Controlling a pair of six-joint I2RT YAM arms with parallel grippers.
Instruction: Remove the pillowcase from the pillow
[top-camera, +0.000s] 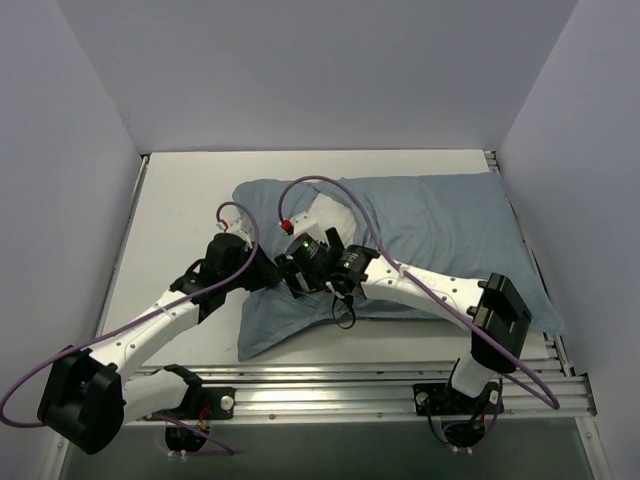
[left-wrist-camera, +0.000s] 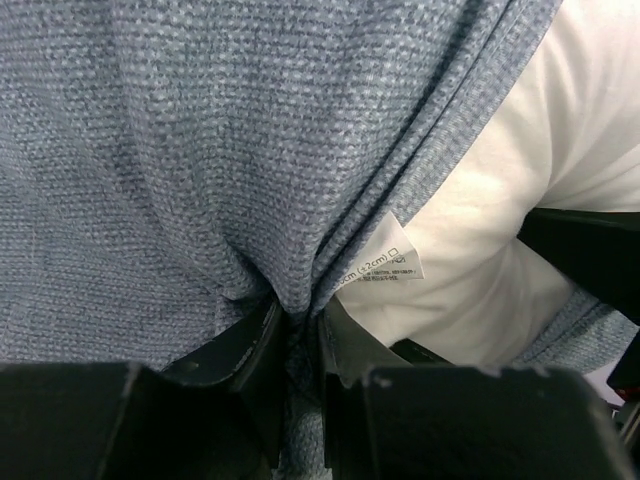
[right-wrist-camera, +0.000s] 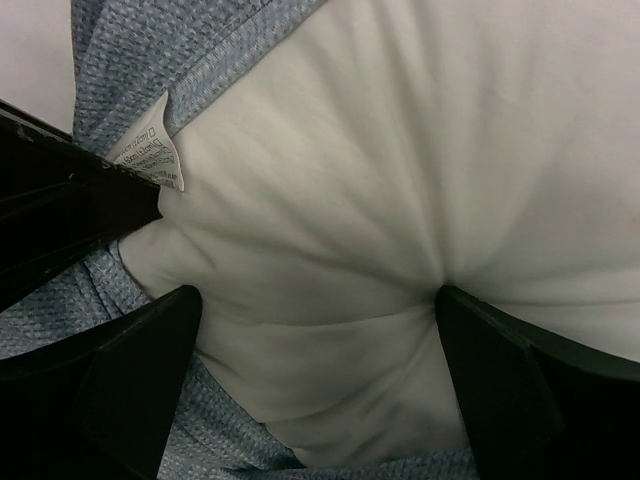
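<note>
The blue-grey pillowcase (top-camera: 440, 235) lies across the table with its plain face up. A white corner of the pillow (top-camera: 328, 216) shows at its open left end. My left gripper (top-camera: 262, 268) is shut on a bunched fold of the pillowcase (left-wrist-camera: 200, 150) at the opening, next to the pillow (left-wrist-camera: 520, 190) and its small tag (left-wrist-camera: 388, 264). My right gripper (top-camera: 305, 264) is open wide. Its fingers (right-wrist-camera: 510, 380) stand on either side of the pillow's exposed corner (right-wrist-camera: 380, 180) and press into it. My right gripper (right-wrist-camera: 318, 295) points straight at the pillow.
The table (top-camera: 180, 200) has walls at the back and on both sides. Metal rails (top-camera: 330, 385) run along the near edge by the arm bases. Purple cables (top-camera: 330, 185) loop above both wrists. The two grippers sit close together.
</note>
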